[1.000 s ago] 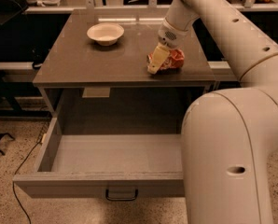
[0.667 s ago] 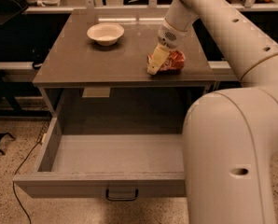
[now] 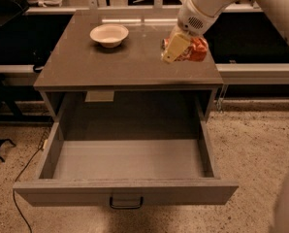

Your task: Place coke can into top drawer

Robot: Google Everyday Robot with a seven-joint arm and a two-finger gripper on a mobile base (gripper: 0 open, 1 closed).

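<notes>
Camera view: at upper right, the cream gripper pinches the dented red-orange metal coke can above the grey surface. This looks like the grasp-and-lift step. Next comes carrying it down-frame over the open, wide grey top drawer.

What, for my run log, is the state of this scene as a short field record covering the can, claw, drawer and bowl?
coke can: held in the air above the tabletop, right side of the view; not yet in the drawer
claw: at the can, its arm reaching in from the upper right
top drawer: pulled open, nothing visible inside
handle: centre of the drawer's front panel
white bowl: on the tabletop, rear left of the view, apart from the can
</notes>
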